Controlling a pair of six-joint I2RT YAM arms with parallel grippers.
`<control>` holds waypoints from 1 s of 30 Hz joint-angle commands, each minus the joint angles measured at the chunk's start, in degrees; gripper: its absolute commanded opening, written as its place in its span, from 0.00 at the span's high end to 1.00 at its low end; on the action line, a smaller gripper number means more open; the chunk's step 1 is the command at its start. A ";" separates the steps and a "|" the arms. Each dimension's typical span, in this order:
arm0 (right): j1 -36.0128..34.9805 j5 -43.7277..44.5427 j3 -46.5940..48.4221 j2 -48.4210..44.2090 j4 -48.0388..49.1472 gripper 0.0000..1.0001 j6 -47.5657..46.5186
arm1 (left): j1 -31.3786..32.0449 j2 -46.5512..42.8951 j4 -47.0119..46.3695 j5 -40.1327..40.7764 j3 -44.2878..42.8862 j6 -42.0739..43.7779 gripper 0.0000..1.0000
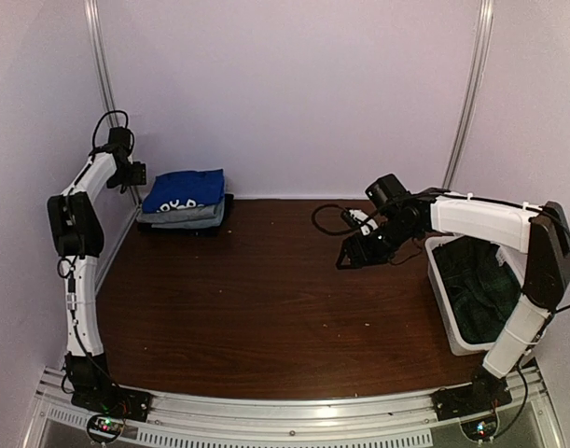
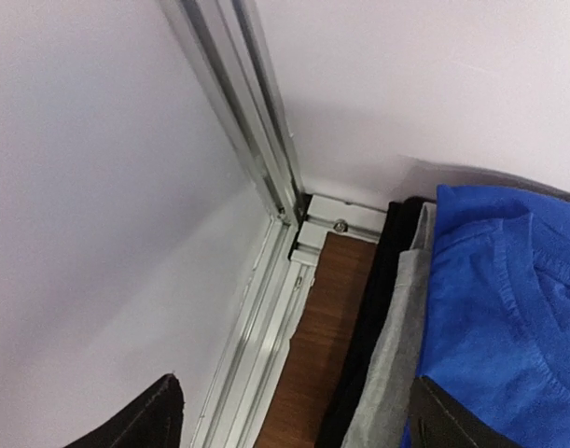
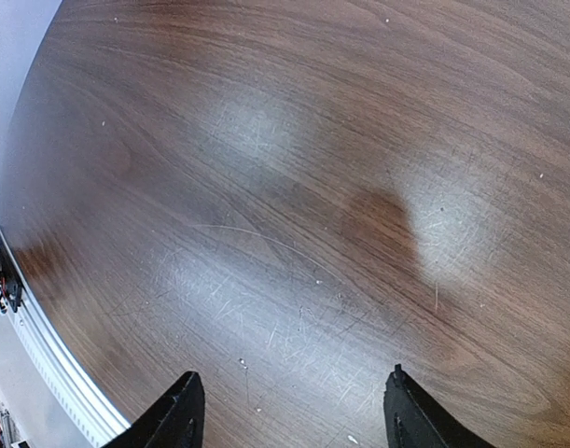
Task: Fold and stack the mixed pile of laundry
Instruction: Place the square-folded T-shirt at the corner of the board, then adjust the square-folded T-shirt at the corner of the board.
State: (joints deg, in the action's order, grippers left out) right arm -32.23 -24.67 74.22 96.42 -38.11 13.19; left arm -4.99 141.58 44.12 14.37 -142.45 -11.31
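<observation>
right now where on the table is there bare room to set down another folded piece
The wide bare table between the folded stack and the white bin is free, down to the near edge. Crowded: the far-left corner by the left hand, and under the right hand.

Soft matt knit cloth in the folded stack [image 1: 184,201]. Glossy, finely scratched wood-grain table [image 3: 294,187]. Smooth white bin [image 1: 443,294], probably plastic.

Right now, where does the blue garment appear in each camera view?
Top external: blue garment on top of the folded stack, far left of the table.
Left wrist: lower right, lying over a grey layer.
Right wrist: not in it; only bare table shows.
Shared landmark: the metal corner post left of the stack, top and left wrist views.
</observation>
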 commanded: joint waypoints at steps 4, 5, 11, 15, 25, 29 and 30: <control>1.13 0.12 0.31 -4.10 -0.12 0.33 -0.36 | 0.60 -15.47 -6.07 -19.91 19.24 -0.31 0.23; 1.17 0.09 0.10 -4.21 0.06 0.33 -0.29 | 0.75 -17.25 -6.59 -21.52 22.26 -1.16 0.28; 1.20 -1.08 -1.44 -5.05 2.17 0.33 1.37 | 0.65 -22.76 -8.85 -22.28 35.03 -6.21 0.37; 1.20 -2.41 -2.54 -5.29 3.43 0.33 2.63 | 0.10 -22.69 -8.42 -20.77 37.04 -8.00 0.42; 1.20 -2.76 -3.13 -5.14 3.93 0.33 3.23 | -1.04 -20.61 -11.07 -22.62 38.47 -8.34 0.52; 1.22 -2.53 -2.94 -5.03 3.51 0.33 3.00 | -1.57 -18.23 -12.04 -25.65 36.46 -8.03 0.60; 1.21 -2.49 -2.94 -5.09 3.42 0.33 2.98 | -1.64 -17.70 -12.11 -26.15 36.00 -8.09 0.62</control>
State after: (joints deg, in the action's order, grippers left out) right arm -31.46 -27.00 71.59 93.10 -35.09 15.90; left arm -5.74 120.90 35.46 -8.23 -104.47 -19.25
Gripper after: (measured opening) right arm 0.672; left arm 0.412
